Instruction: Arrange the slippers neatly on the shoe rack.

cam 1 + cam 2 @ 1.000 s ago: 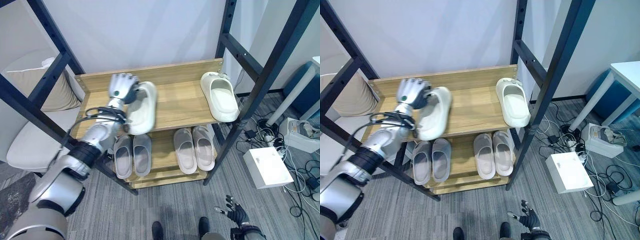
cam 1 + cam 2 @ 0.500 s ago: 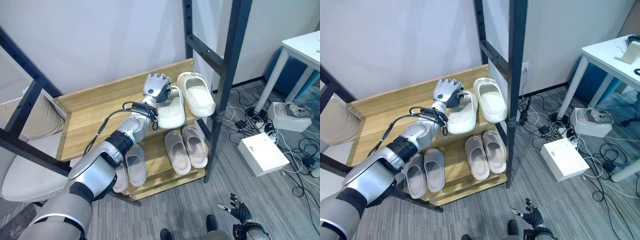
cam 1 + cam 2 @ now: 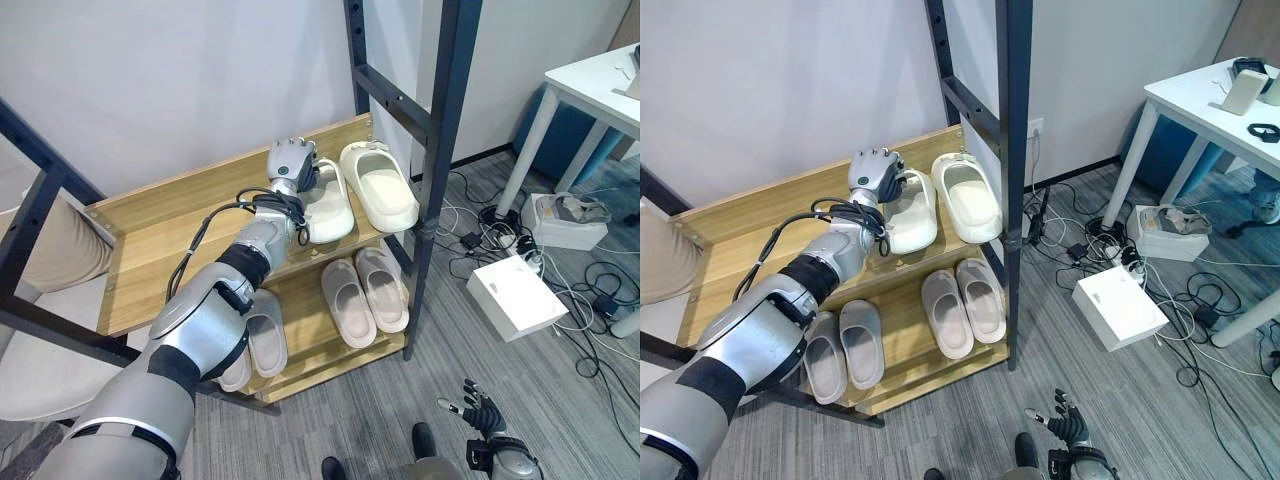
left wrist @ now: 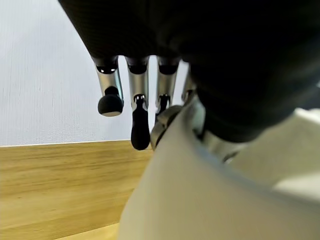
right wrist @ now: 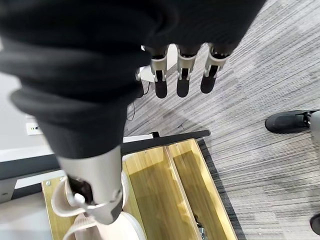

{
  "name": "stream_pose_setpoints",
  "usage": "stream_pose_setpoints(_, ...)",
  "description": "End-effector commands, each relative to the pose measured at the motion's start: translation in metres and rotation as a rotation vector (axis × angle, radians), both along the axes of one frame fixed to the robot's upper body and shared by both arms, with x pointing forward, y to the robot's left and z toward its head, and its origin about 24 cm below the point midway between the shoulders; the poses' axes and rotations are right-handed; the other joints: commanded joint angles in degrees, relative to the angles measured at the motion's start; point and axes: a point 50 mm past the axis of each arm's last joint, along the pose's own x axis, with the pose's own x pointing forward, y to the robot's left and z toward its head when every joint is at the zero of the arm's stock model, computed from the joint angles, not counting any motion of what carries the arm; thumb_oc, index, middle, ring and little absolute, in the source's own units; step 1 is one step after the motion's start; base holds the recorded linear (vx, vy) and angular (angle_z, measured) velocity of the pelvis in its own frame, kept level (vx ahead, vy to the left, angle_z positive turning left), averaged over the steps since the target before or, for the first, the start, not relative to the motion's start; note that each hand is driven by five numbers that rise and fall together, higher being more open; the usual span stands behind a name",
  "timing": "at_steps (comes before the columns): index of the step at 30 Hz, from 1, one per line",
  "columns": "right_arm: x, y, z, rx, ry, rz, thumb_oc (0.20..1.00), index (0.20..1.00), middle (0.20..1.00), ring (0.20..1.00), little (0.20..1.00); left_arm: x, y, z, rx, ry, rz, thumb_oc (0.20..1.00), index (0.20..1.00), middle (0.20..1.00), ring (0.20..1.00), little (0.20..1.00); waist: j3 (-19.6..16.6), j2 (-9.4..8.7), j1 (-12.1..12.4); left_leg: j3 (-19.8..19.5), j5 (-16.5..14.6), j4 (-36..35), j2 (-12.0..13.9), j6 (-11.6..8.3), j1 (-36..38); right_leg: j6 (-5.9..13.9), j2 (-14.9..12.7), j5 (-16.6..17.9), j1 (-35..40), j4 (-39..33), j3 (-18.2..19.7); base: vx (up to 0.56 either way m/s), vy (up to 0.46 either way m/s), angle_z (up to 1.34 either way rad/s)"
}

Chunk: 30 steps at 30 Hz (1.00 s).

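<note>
I see the left hand (image 3: 290, 164) on the top shelf of the wooden shoe rack with black metal posts (image 3: 180, 225), curled over the toe end of a cream foam slipper (image 3: 325, 200). In the left wrist view the fingers (image 4: 140, 125) hook down over the slipper's pale edge, thumb side hidden behind the dark cover, so I log it as gripping the slipper.

That slipper lies flat on the top shelf, heel toward 5 o'clock in the left eye view, just beside a second cream foam slipper (image 3: 378, 187) at its 3 o'clock. The two sit roughly parallel at the shelf's right end, next to the right-hand post; whether they touch, I cannot tell.

On the lower shelf: a pair of pale beige slippers (image 3: 365, 297) side by side under the cream pair, and a pair of grey slippers (image 3: 842, 348) at 9 o'clock from them, partly hidden by the left arm.

The right hand (image 3: 480, 412) hangs low over the grey carpeted floor (image 3: 330, 410), fingers spread and relaxed, holding nothing; the right wrist view shows them straight.

A white box (image 3: 518, 297) lies on the floor at 3 o'clock from the rack.
</note>
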Motion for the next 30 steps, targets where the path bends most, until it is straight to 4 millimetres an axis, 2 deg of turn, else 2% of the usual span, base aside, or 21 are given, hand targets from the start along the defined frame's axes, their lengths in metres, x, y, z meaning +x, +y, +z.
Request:
stream_pose_setpoints(1, 0.025, 0.005, 0.014, 0.008, -0.1, 0.026, 1.0, 1.0, 1.0, 1.0, 1.0, 0.009, 0.038, 0.039, -0.096, -0.039, 0.174, 0.2, 0.2, 0.2, 0.2, 0.2, 3.77, -0.81, -0.89, -1.75, -3.76, -0.02, -1.88, -0.66, 4.08, 3.06, 0.84, -4.86, 5.16, 0.05, -3.21, 0.0, -0.028, -0.1)
stream_pose_setpoints(3, 0.023, 0.005, 0.013, 0.01, -0.095, 0.025, 1.0, 1.0, 1.0, 1.0, 1.0, 0.009, 0.04, 0.043, -0.104, -0.05, 0.172, 0.2, 0.2, 0.2, 0.2, 0.2, 3.76, -0.82, -0.51, -2.12, -3.66, -0.02, -1.87, -0.7, 4.05, 2.98, 0.91, -4.95, 5.35, 0.05, -3.65, 0.0, -0.011, -0.04)
stream_pose_setpoints(5, 0.021, 0.009, 0.011, 0.02, -0.088, 0.034, 1.0, 1.0, 1.0, 1.0, 1.0, 0.009, 0.029, 0.047, -0.109, -0.067, 0.13, 0.2, 0.2, 0.2, 0.2, 0.2, 3.8, -1.02, 0.03, -2.64, -3.55, -0.02, -1.8, -0.72, 3.99, 2.94, 0.93, -5.14, 5.69, 0.05, -4.45, -0.01, -0.013, 0.02)
stream_pose_setpoints(6, 0.021, 0.009, 0.011, 0.022, -0.086, 0.036, 1.0, 1.0, 1.0, 1.0, 1.0, 0.008, 0.023, 0.047, -0.11, -0.07, 0.11, 1.0, 1.0, 1.0, 1.0, 1.0, 3.84, -1.09, 0.23, -2.86, -3.54, -0.02, -1.8, -0.71, 3.99, 2.89, 0.96, -5.26, 5.82, 0.05, -4.61, -0.01, -0.017, 0.06)
stream_pose_setpoints(7, 0.021, 0.009, 0.011, 0.022, -0.086, 0.036, 1.0, 1.0, 1.0, 1.0, 1.0, 0.008, 0.023, 0.047, -0.11, -0.07, 0.11, 1.0, 1.0, 1.0, 1.0, 1.0, 3.83, -1.09, 0.21, -2.88, -3.54, -0.02, -1.8, -0.72, 4.0, 2.89, 0.96, -5.27, 5.84, 0.05, -4.63, -0.01, -0.012, 0.14)
stream_pose_setpoints(13, 0.019, 0.011, 0.01, 0.037, -0.079, 0.042, 1.0, 1.0, 1.0, 1.0, 1.0, 0.002, -0.013, 0.058, -0.089, -0.113, -0.055, 1.0, 1.0, 1.0, 1.0, 1.0, 3.74, -1.7, 1.77, -4.32, -3.46, -0.02, -1.76, -0.74, 4.01, 2.62, 1.15, -5.87, 6.67, 0.05, -5.78, -0.01, -0.013, 0.11)
stream_pose_setpoints(14, 0.019, 0.01, 0.01, 0.042, -0.076, 0.037, 1.0, 1.0, 1.0, 1.0, 1.0, -0.002, -0.024, 0.062, -0.065, -0.129, -0.114, 1.0, 1.0, 1.0, 1.0, 1.0, 3.58, -1.92, 2.44, -4.87, -3.4, -0.02, -1.78, -0.82, 4.04, 2.54, 1.24, -6.11, 6.99, 0.05, -6.3, -0.01, -0.026, 0.16)
stream_pose_setpoints(18, 0.018, 0.01, 0.01, 0.049, -0.07, 0.038, 1.0, 1.0, 1.0, 1.0, 1.0, -0.009, -0.037, 0.064, -0.017, -0.136, -0.19, 1.0, 1.0, 1.0, 1.0, 1.0, 3.31, -2.13, 3.22, -5.71, -3.33, -0.02, -1.8, -0.88, 4.13, 2.39, 1.25, -6.46, 7.53, 0.05, -7.1, -0.01, -0.018, 0.22)
stream_pose_setpoints(22, 0.02, 0.011, 0.011, 0.059, -0.072, 0.042, 1.0, 1.0, 1.0, 1.0, 1.0, -0.014, -0.039, 0.068, -0.022, -0.154, -0.234, 1.0, 1.0, 1.0, 1.0, 1.0, 3.16, -2.34, 4.18, -6.51, -3.14, -0.02, -1.81, -0.94, 4.15, 2.25, 1.27, -6.64, 7.98, 0.05, -7.77, -0.02, -0.016, 0.15)
stream_pose_setpoints(26, 0.018, 0.014, 0.009, 0.072, -0.061, 0.055, 1.0, 1.0, 1.0, 1.0, 1.0, -0.023, -0.033, 0.081, -0.074, -0.211, -0.263, 1.0, 1.0, 1.0, 1.0, 1.0, 2.82, -2.61, 5.21, -7.25, -2.99, -0.02, -1.85, -0.95, 3.99, 2.08, 1.25, -6.7, 8.26, 0.05, -8.51, -0.02, -0.01, 0.11)
stream_pose_setpoints(27, 0.016, 0.016, 0.008, 0.078, -0.057, 0.058, 1.0, 1.0, 1.0, 1.0, 1.0, -0.028, -0.032, 0.087, -0.113, -0.241, -0.292, 1.0, 1.0, 1.0, 1.0, 1.0, 2.7, -2.77, 5.86, -7.64, -2.9, -0.02, -1.94, -0.97, 3.92, 2.02, 1.24, -6.71, 8.34, 0.05, -8.92, -0.01, -0.005, 0.06)
stream_pose_setpoints(30, 0.015, 0.02, 0.007, 0.084, -0.046, 0.068, 1.0, 1.0, 1.0, 1.0, 1.0, -0.036, -0.03, 0.084, -0.215, -0.24, -0.344, 1.0, 1.0, 1.0, 1.0, 1.0, 2.58, -3.05, 6.61, -8.37, -2.76, -0.02, -2.05, -0.98, 3.9, 1.87, 1.22, -6.81, 8.61, 0.05, -9.59, -0.02, -0.007, 0.2)
